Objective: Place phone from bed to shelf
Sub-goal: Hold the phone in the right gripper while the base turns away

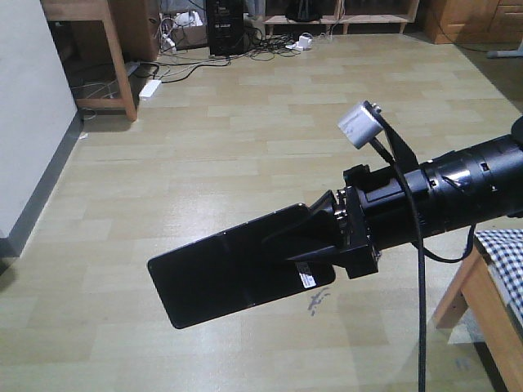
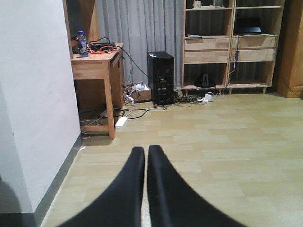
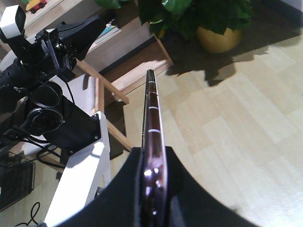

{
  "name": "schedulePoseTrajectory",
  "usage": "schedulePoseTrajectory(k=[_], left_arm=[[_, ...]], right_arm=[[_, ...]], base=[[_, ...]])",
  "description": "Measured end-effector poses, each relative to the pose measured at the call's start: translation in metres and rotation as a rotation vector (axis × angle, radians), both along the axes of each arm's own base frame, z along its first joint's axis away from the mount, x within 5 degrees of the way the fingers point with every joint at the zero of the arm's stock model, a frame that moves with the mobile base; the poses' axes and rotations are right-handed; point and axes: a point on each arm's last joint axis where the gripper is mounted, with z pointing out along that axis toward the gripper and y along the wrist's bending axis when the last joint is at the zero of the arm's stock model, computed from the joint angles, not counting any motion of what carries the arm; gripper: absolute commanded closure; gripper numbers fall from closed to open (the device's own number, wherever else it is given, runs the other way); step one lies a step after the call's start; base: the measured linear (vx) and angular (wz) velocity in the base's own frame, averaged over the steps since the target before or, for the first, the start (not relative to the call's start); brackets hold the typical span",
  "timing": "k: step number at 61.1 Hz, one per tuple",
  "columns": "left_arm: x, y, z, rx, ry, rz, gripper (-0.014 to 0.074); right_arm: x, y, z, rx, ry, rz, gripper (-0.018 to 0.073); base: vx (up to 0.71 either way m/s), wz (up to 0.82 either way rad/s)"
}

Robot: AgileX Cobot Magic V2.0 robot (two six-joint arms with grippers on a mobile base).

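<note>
Exterior front-facing view: the right gripper is clamping the phone by one end, with the slab sticking out ahead of its fingers above the floor. The bed is showing behind its wrist. The left gripper is pressing its fingers nearly together.

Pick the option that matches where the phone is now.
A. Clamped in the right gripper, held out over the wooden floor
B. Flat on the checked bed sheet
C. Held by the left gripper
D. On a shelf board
A: the right gripper has its fingers shut on the phone, which hangs over the floor, off the bed.
</note>
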Motion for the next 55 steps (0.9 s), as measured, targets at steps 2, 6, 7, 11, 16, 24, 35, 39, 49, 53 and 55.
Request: schedulePoseTrajectory(k=[2, 6, 7, 11, 16, 24, 35, 39, 49, 53, 55], left_arm=[[0.0000, 0.0000, 0.0000, 0.000, 0.000, 0.000, 0.0595], [0.0000, 0.0000, 0.0000, 0.000, 0.000, 0.000, 0.0595], [0.0000, 0.0000, 0.0000, 0.000, 0.000, 0.000, 0.0595], [0.0000, 0.0000, 0.0000, 0.000, 0.000, 0.000, 0.0595], [0.0000, 0.0000, 0.0000, 0.000, 0.000, 0.000, 0.0595], [0.0000, 0.0000, 0.0000, 0.000, 0.000, 0.000, 0.0595], [0.0000, 0.0000, 0.0000, 0.000, 0.000, 0.000, 0.0595], [0.0000, 0.0000, 0.0000, 0.000, 0.000, 0.000, 0.0595], [0.0000, 0.0000, 0.0000, 0.000, 0.000, 0.000, 0.0595], [0.0000, 0.0000, 0.0000, 0.000, 0.000, 0.000, 0.0595], [0.0000, 0.0000, 0.0000, 0.000, 0.000, 0.000, 0.0595]], right_arm=[[0.0000, 0.0000, 0.0000, 0.000, 0.000, 0.000, 0.0561], [0.0000, 0.0000, 0.0000, 0.000, 0.000, 0.000, 0.0561], [0.0000, 0.0000, 0.0000, 0.000, 0.000, 0.000, 0.0561], [0.0000, 0.0000, 0.0000, 0.000, 0.000, 0.000, 0.0561], [0.0000, 0.0000, 0.0000, 0.000, 0.000, 0.000, 0.0561], [0.0000, 0.0000, 0.0000, 0.000, 0.000, 0.000, 0.0561], [0.0000, 0.0000, 0.0000, 0.000, 0.000, 0.000, 0.0561], [0.0000, 0.0000, 0.0000, 0.000, 0.000, 0.000, 0.0561], [0.0000, 0.0000, 0.0000, 0.000, 0.000, 0.000, 0.0561], [0.0000, 0.0000, 0.0000, 0.000, 0.000, 0.000, 0.0561], [0.0000, 0.0000, 0.0000, 0.000, 0.000, 0.000, 0.0561]], base=[[0.29, -0.02], [0.30, -0.03], [0.30, -0.03], [0.30, -0.03], [0.31, -0.03], [0.32, -0.03], [0.34, -0.03], [0.35, -0.04], [0.36, -0.06], [0.37, -0.09], [0.37, -0.10]])
